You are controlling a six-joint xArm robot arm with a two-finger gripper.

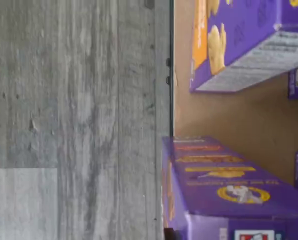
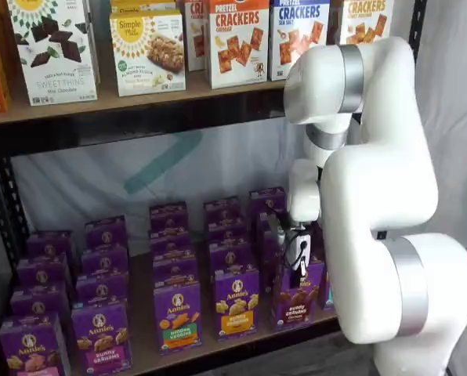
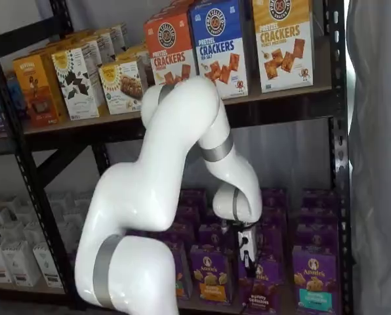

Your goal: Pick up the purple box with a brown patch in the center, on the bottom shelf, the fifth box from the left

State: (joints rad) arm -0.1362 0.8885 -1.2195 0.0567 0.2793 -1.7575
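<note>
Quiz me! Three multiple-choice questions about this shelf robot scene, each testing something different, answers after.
1. Where is the gripper?
A. at the front purple box on the bottom shelf
B. at the top shelf
C. on the floor

2. What colour band runs along the base of that box?
A. green
B. purple
C. yellow

3. How do the gripper's fingers stand?
A. wide open
B. closed on a white carton
C. closed on the purple box

Answers: 1 A, its fingers grip the top of that box in both shelf views. 2 B, the band under the brown crackers is purple. 3 C, the box is held between them.
</note>
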